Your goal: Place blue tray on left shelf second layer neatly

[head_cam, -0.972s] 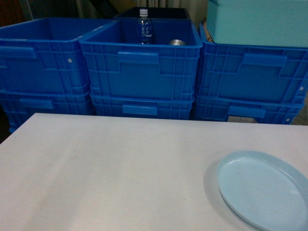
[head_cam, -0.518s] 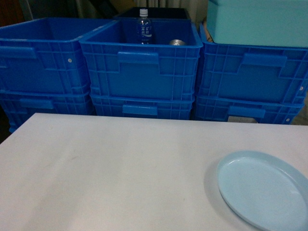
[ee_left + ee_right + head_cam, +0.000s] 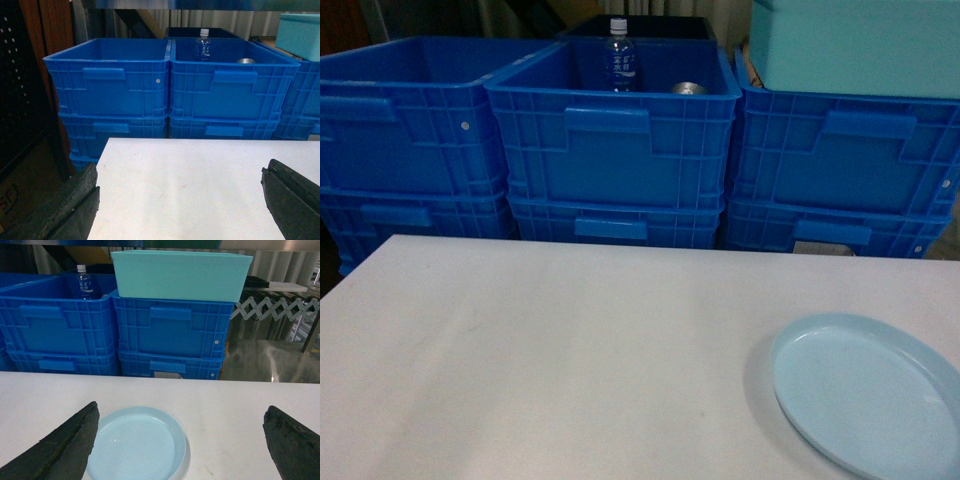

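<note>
One blue tray [image 3: 868, 392], right edge cut off.

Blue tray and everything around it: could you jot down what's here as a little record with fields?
blue tray: lying flat on the white table, empty, at the table's right side
left end effector: open, over bare table, holding nothing
right end effector: open, well above the level of the tray, not touching it
blue crates: stacked two high behind the table
water bottle: upright in the middle top crate
teal box: sitting on the right stack
shelf: not identifiable in these views
</note>
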Controlling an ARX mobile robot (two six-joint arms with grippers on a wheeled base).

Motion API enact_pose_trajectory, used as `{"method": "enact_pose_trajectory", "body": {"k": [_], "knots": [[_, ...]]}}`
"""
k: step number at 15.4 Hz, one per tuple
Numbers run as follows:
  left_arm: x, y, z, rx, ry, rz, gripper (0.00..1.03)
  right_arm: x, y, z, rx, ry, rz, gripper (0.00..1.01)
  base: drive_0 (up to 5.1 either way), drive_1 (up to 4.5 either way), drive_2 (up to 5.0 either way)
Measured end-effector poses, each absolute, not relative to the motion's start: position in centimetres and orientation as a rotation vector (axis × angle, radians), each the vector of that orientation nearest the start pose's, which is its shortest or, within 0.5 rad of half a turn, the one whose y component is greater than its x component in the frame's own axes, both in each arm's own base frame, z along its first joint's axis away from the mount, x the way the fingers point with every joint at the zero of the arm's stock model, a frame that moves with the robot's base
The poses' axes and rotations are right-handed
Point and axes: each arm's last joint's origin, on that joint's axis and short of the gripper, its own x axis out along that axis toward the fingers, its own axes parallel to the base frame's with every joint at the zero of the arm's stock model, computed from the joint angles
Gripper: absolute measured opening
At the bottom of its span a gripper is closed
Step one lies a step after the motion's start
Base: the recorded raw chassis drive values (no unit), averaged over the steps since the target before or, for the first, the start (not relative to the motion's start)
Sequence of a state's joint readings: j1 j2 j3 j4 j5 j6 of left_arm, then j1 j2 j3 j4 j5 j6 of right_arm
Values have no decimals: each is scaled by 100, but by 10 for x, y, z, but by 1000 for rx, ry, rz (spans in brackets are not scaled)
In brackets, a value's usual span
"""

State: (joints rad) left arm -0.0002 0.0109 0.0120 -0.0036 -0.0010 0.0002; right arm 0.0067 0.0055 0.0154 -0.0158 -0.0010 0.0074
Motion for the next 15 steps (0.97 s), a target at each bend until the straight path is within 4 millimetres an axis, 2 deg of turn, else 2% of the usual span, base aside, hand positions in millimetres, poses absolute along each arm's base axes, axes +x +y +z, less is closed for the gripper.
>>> {"method": "enact_pose_trajectory", "body": {"k": [2,4,6,7,8,10,12,13,15], "knots": [[98,0,166,0,2,1,98,98,1,166,16,23,27,98,0,0,0],[98,0,166,0,2,1,98,115,-5,173,98,72,81,98,0,0,0],[98,0,166,0,2,1,98,162,-18,210,241,113,147,98,0,0,0],[98,0,166,0,2,1,98,198,-25,224,247,115,122,98,0,0,0],[98,0,166,1,2,1,98,228,-34,220,265,204,121,98,0,0,0],[98,0,166,0,2,1,98,257,-50,185,438,457,163,98,0,0,0],[98,0,166,0,2,1,98,268,-64,154,569,601,173,98,0,0,0],[98,0,166,0,2,1,98,269,-67,142,580,639,162,98,0,0,0],[98,0,166,1,2,1,98,272,-67,131,520,655,161,98,0,0,0]]}}
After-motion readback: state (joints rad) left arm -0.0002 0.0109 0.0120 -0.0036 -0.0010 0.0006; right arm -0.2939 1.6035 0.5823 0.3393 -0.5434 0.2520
